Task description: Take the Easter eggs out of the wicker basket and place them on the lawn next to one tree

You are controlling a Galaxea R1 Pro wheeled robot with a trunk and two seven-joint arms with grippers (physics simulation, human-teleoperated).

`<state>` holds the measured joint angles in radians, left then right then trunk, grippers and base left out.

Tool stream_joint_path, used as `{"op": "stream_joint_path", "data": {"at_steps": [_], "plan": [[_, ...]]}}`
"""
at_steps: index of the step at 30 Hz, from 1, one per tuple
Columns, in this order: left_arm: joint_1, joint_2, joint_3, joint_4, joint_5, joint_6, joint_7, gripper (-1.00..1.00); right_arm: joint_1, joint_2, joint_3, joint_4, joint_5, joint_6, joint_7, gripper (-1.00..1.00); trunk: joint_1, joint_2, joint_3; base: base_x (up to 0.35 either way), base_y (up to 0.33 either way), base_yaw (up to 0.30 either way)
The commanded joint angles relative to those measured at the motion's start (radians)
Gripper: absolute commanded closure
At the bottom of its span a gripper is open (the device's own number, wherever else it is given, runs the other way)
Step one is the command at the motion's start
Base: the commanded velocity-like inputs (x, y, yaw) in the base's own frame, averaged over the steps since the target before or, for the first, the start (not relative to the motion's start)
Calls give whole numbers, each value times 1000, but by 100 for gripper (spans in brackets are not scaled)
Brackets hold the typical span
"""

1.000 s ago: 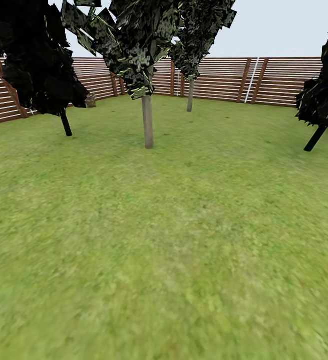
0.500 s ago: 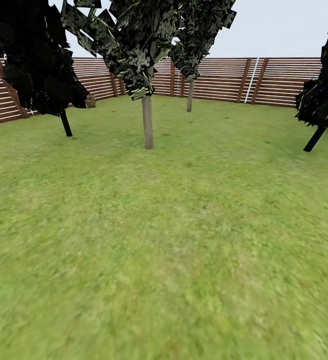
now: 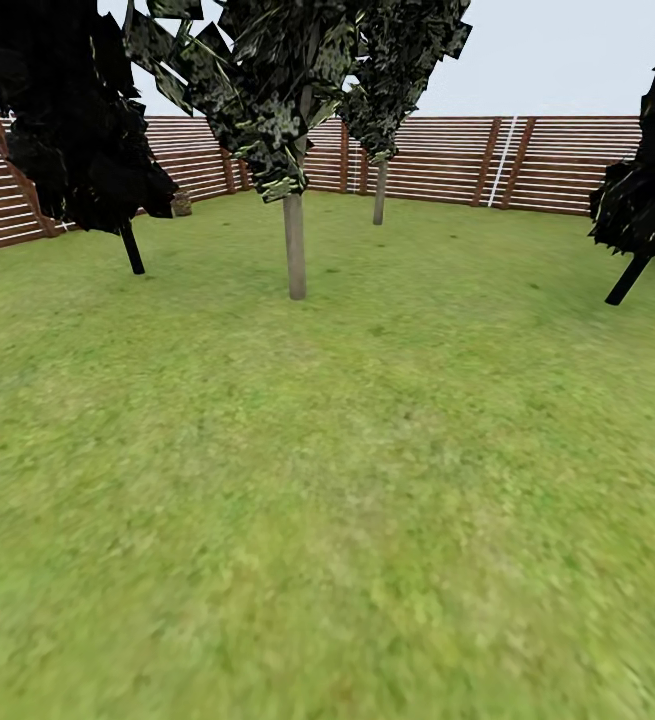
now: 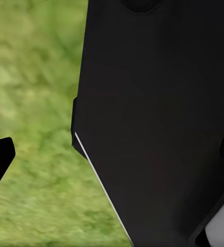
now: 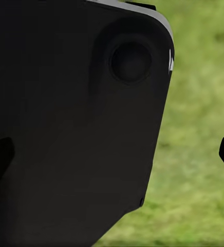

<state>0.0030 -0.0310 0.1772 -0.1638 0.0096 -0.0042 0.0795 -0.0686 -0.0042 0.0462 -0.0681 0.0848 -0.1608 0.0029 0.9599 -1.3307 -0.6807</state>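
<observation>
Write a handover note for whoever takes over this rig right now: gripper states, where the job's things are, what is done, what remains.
Left gripper: fingers apart, nothing held.
Right gripper: the same.
Mottled green lawn lies ahead; the nearest slim grey-beige-trunked tree stands straight ahead, before the brown slatted wooden fence.
Small brown object by the fence may be the wicker basket; too far to tell.
Done: nothing evident.
Left: reach the basket, move three eggs beside one tree.

Slim grey-beige tree (image 3: 295, 245) upright on mottled green lawn (image 3: 367, 500); possibly the wicker basket (image 3: 180, 204) by the far fence.
</observation>
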Motion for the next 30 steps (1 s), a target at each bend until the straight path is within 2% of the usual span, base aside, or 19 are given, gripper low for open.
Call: {"op": "stream_joint_path", "data": {"at_steps": [1,8,30], "plan": [[0,0,4,-2,1,0,2,-100,0,0,4,1,6,-4,0,-100,0,0,0,0,0,0],[0,0,4,1,1,0,2,-100,0,1,4,4,6,-42,0,-100,0,0,9,0,0,0],[0,-1,4,6,1,0,2,-100,0,6,2,10,4,-46,0,-100,0,0,44,0,0,17]]}}
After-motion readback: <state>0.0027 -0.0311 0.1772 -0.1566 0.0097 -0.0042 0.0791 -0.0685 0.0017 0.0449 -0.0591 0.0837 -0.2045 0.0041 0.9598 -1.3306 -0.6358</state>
